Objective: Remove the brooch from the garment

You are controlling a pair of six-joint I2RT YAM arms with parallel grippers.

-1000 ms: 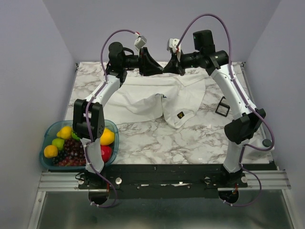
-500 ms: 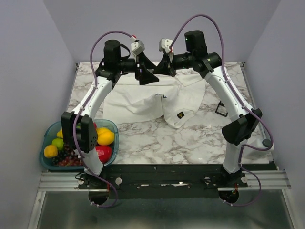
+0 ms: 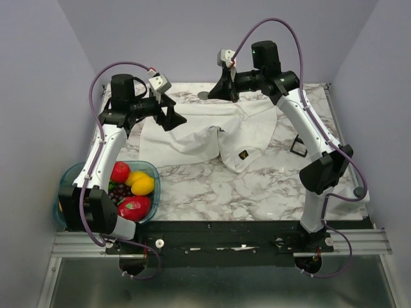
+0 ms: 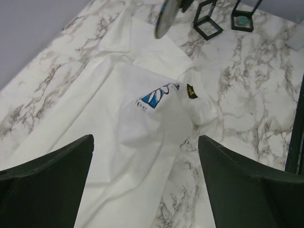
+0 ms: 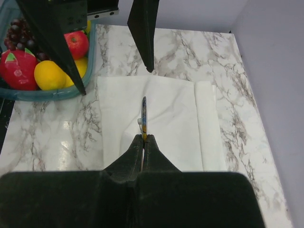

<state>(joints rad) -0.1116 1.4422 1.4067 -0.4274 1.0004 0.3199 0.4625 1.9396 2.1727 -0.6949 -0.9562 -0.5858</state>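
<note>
The brooch [image 5: 144,114] shows edge-on as a thin disc with blue and yellow on it, and my right gripper [image 5: 143,137] is shut on its lower edge. It hangs in the air above the garment [image 5: 161,118], apart from the cloth. In the top view the right gripper [image 3: 214,94] holds the brooch [image 3: 203,95] over the far edge of the white garment [image 3: 192,138], which lies spread on the table. My left gripper [image 3: 172,118] stands wide open over the garment's left part, with nothing between its jaws. The left wrist view has the left gripper [image 4: 145,138], the garment [image 4: 118,142] and the brooch [image 4: 165,21].
A teal bowl [image 3: 153,171] of fruit sits at the near left, beside the left arm's base. Black square frames [image 3: 299,143] stand right of the garment and show as two frames [image 4: 207,24] far off. A dark diamond logo [image 3: 243,154] marks the garment's near fold.
My left gripper opened wide and swung left and nearer, away from the right gripper. The right gripper stayed shut on the brooch at the far middle.
</note>
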